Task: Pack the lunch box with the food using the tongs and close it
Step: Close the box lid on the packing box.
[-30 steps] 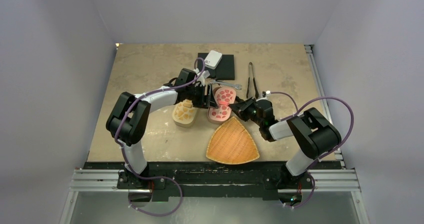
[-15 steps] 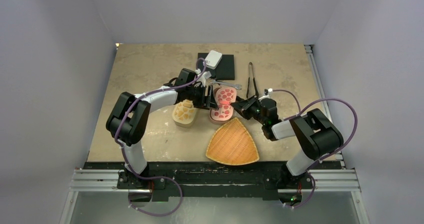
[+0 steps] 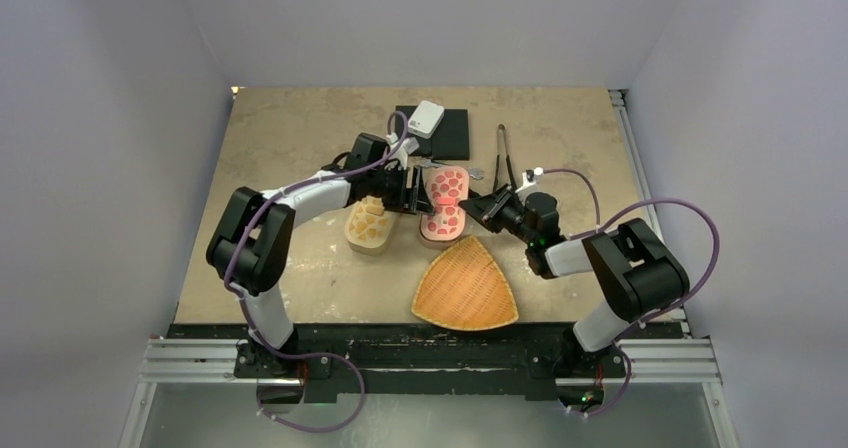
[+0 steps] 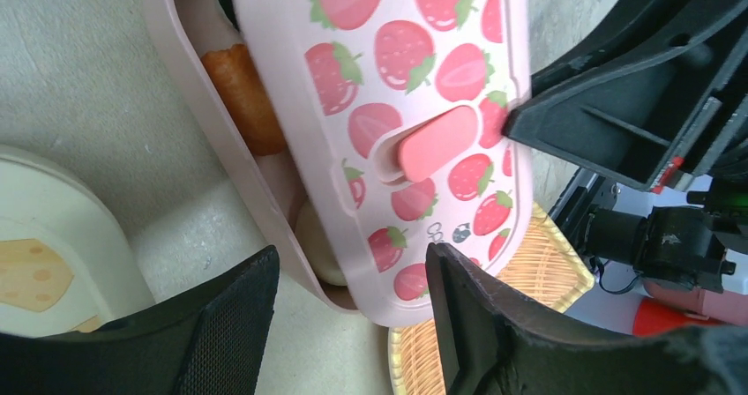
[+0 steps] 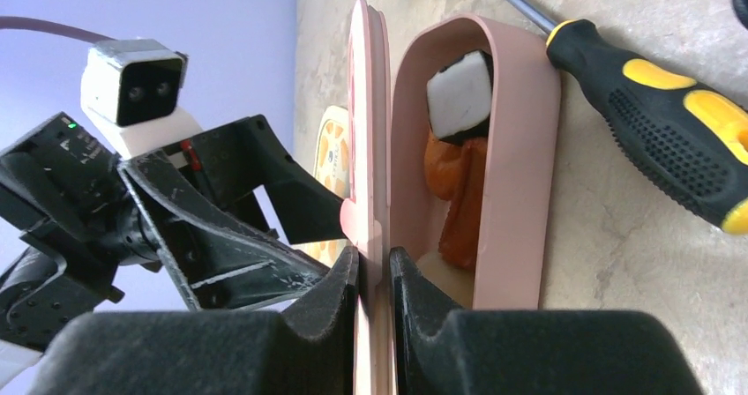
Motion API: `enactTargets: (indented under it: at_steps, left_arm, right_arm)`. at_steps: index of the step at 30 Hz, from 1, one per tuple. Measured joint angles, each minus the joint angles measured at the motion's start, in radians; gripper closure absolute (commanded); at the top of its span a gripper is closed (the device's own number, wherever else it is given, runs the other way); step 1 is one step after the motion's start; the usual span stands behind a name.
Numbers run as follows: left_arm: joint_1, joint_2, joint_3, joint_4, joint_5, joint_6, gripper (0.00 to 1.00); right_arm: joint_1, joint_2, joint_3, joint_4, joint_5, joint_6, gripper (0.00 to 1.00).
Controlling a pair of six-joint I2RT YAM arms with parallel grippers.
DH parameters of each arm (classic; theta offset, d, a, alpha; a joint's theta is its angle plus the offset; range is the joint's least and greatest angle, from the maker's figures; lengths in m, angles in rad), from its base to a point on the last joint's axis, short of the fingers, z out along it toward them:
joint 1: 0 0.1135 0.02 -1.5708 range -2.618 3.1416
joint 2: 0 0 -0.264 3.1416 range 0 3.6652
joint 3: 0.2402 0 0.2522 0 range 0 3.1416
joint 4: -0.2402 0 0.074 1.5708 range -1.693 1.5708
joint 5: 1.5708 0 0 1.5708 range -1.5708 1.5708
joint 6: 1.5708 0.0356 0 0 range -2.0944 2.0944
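We judge the chief risk to be a lid that seats crooked: the strawberry-printed pink lid (image 4: pixel 415 78) is held tilted above the open pink oval plastic lunch box (image 4: pixel 181 51), so pressing it down like this may catch its rim on the wall or jam it on the food; the right tool (image 5: pixel 375 263) pinches only the thin edge of that lid, its fingers pressed close on either side, and so slight a hold may slip or let the lid swing; the left tool (image 4: pixel 351 254) is spread wide near the box's rounded end, its fingers open and holding nothing, yet those fingers may block the lid's rim there; the two tools sit very near each other at the lid, so they may knock together; a shove could also slide the box against the yellow-and-black-handled screwdriver (image 5: pixel 653 95) lying just beside it on the table (image 3: pixel 290 138). Inside the box we see a black-and-white block (image 5: pixel 459 95) at the far end, an orange piece (image 5: pixel 454 192) next to it and a pale beige bun (image 5: pixel 441 276) nearer the pinched end; the lid hides the rest; the cream oval box with a cheese-patterned lid (image 3: pixel 370 226) appears closed just beside it; the orange woven triangular basket (image 3: pixel 466 286) shows no food; the slim dark tongs (image 3: pixel 505 163) lie on the table beyond the right tool, held by neither.
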Motion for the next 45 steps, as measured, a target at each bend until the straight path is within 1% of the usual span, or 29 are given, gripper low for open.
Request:
enactTargets:
  at_steps: [6, 17, 22, 37, 45]
  left_arm:
    - [0.011, -0.023, 0.000, 0.008, 0.000, 0.000, 0.39]
    - [0.016, -0.022, 0.000, 0.011, 0.000, -0.008, 0.44]
    - [0.016, -0.010, 0.000, 0.011, 0.000, -0.010, 0.45]
    - [0.016, 0.010, 0.000, 0.006, -0.002, -0.011, 0.47]
    - [0.016, 0.010, 0.000, 0.006, -0.004, -0.011, 0.47]
  right_arm:
    - [0.000, 0.054, 0.045, 0.000, -0.027, -0.016, 1.00]
    - [0.000, 0.061, 0.050, -0.018, -0.031, -0.018, 1.00]
    - [0.000, 0.092, 0.054, -0.022, -0.026, -0.012, 1.00]
    - [-0.003, 0.122, 0.058, -0.006, -0.036, 0.055, 1.00]
    - [-0.003, 0.122, 0.058, -0.006, -0.036, 0.061, 1.00]
